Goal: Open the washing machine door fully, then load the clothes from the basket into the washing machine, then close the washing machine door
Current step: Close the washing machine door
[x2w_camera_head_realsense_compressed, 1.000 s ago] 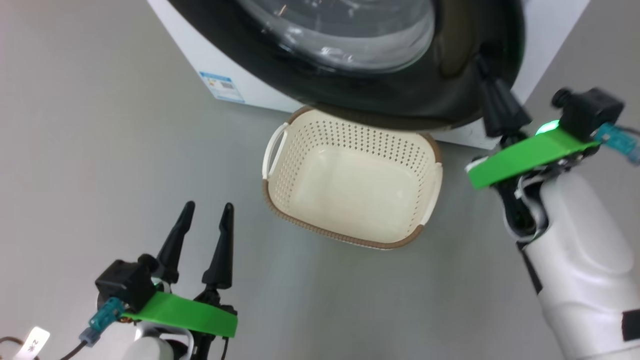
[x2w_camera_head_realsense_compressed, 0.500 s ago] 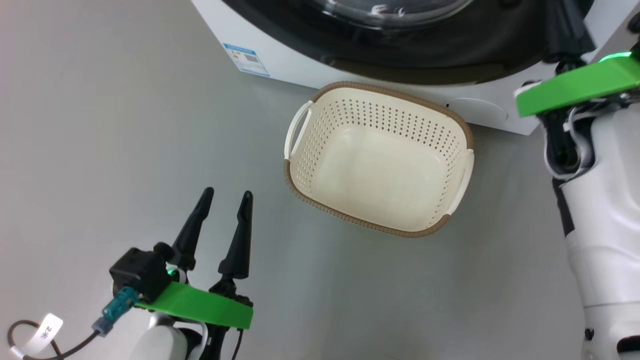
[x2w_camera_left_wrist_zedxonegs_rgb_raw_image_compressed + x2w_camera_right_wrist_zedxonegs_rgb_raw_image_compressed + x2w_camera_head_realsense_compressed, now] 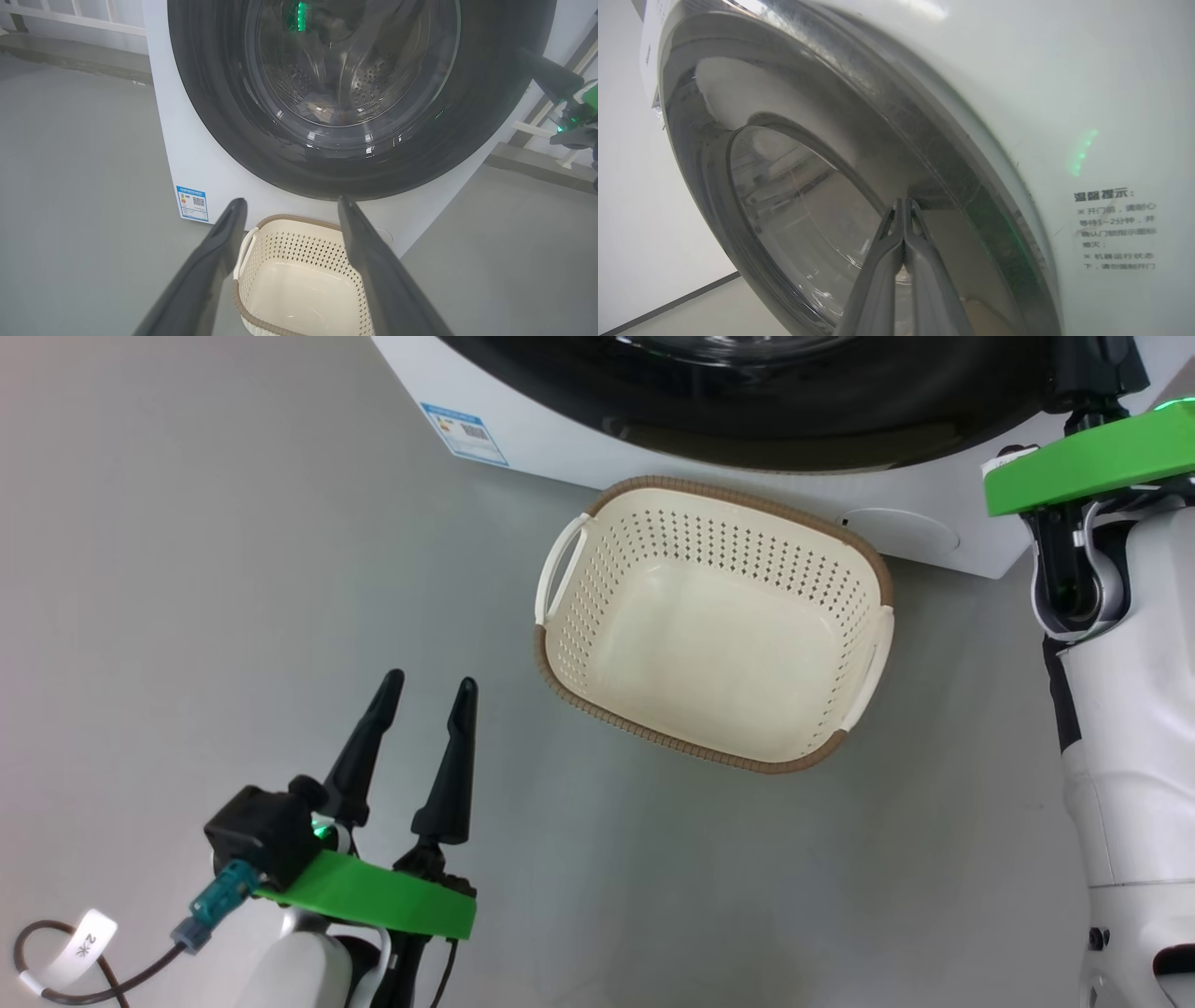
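The washing machine [image 3: 551, 448] stands white at the top of the head view. Its door [image 3: 219, 116], black-rimmed with a glass bowl, lies against the front. Behind the glass a dim crumpled shape, apparently the clothes [image 3: 321, 110], rests low in the drum. On the floor in front sits the cream basket [image 3: 597, 546] with nothing in it. My left gripper [image 3: 430, 682] hovers open and empty to the basket's left. My right gripper [image 3: 903, 202] is shut, its tips against the door's [image 3: 714, 140] black rim on the right side.
Grey floor [image 3: 187, 569] spreads wide to the left of the basket and the machine. A blue label [image 3: 464, 431] marks the machine's lower left corner. My right forearm [image 3: 1130, 728] stands close beside the basket's right handle. White railings line the back wall [image 3: 70, 18].
The head view has shifted. The door's rim overhung the basket's far edge and now stands back, with white front below it. My right gripper stayed at the rim; the left stayed open.
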### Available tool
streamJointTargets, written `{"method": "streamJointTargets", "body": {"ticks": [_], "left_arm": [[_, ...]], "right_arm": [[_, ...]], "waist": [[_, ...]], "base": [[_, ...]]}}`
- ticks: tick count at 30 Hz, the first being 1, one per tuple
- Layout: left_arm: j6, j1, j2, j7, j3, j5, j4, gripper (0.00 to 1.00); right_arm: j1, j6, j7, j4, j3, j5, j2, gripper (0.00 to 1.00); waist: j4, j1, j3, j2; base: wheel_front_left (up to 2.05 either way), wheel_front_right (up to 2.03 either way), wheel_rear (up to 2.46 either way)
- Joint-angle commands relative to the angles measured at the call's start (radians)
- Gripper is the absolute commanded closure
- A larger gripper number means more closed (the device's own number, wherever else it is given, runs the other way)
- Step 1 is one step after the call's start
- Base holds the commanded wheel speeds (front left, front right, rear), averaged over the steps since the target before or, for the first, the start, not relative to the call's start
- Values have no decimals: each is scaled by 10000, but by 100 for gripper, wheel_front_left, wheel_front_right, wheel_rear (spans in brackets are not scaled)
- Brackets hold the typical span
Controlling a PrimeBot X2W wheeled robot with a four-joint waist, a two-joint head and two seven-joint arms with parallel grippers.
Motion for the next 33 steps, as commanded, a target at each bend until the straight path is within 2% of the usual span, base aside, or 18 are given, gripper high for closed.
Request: {"method": "streamJointTargets", "body": {"ticks": [1,4,6,8,10,20,33], "left_arm": [[-15,-173,259,-65,391,-3,-163,0],[-15,-110,309,-65,468,15,-83,0],[-15,-62,350,-65,526,28,-21,0],[-15,-21,397,-65,603,41,44,0],[-15,11,460,-65,665,51,123,0],[-15,153,822,-65,962,127,521,0],[-15,592,1352,-65,1422,212,868,0]], "right_arm": [[171,14,-46,-261,293,-15,182,100],[562,14,-46,-227,604,111,134,100],[869,14,-46,-258,852,233,105,81],[1166,14,-46,-288,992,333,57,55],[1452,14,-46,-336,1147,404,31,0],[2970,14,-46,-624,1528,633,69,0],[5272,14,-46,-1049,1537,612,-22,0]], "waist": [[-72,0,-92,0],[-196,0,-257,0],[-298,0,-370,0],[-420,0,-476,0],[-552,0,-577,0],[-1236,0,-1158,0],[-2401,0,-2096,0]], "base": [[0,0,0],[0,0,0],[0,0,0],[0,0,0],[0,0,0],[0,0,0],[0,0,0]]}}
